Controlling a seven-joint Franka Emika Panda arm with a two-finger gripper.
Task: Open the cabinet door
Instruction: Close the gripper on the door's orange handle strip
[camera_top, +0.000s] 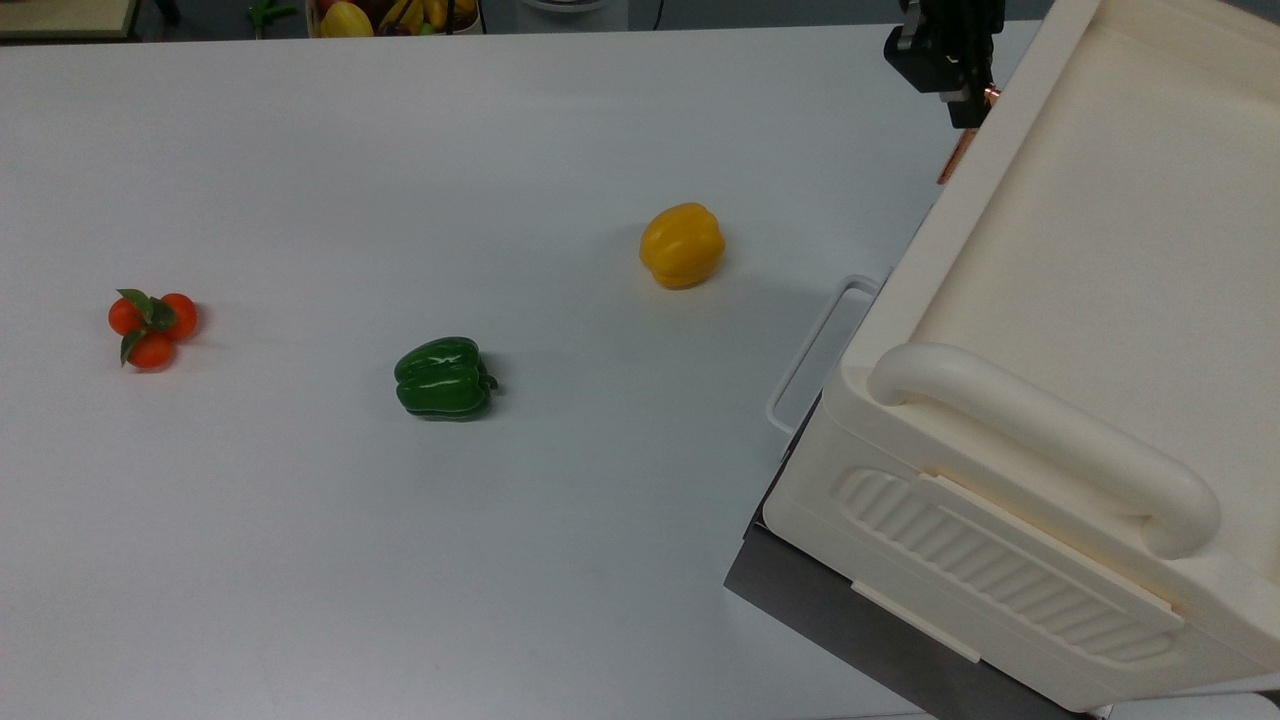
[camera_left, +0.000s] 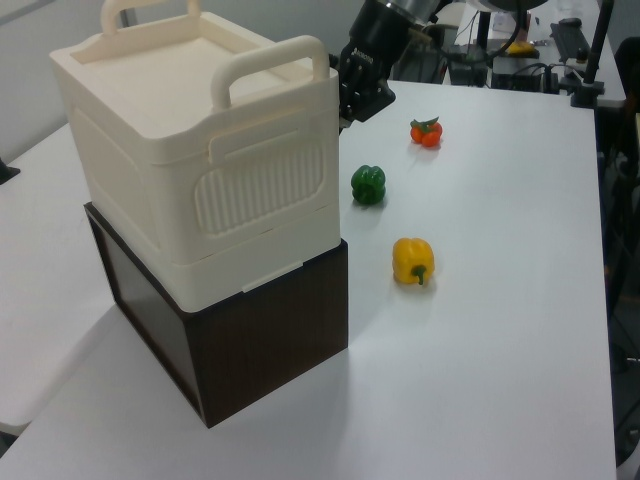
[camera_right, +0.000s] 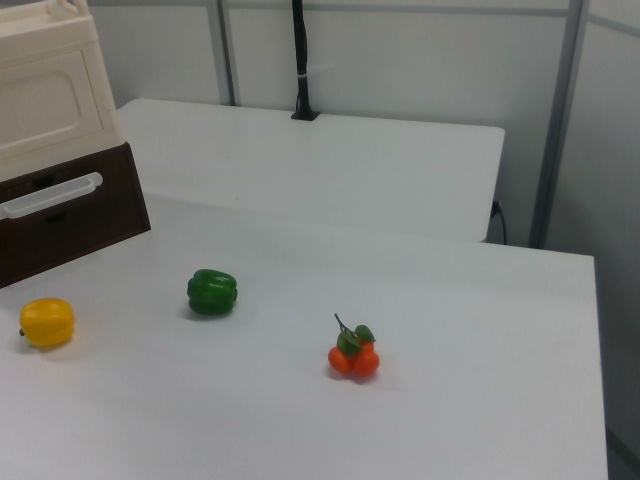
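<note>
Claw (camera_left: 352, 100) beside cabinet (camera_left: 200, 190) (top corner).

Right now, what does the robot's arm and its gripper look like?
The gripper is a black, blocky piece with a small pale patch on its side in the top view. In the left view the arm above it is also black, rounded and thick, with a glossy surface.

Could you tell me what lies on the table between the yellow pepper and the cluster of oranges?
The green pepper lies between the yellow pepper and the oranges, as the top view shows.
</note>
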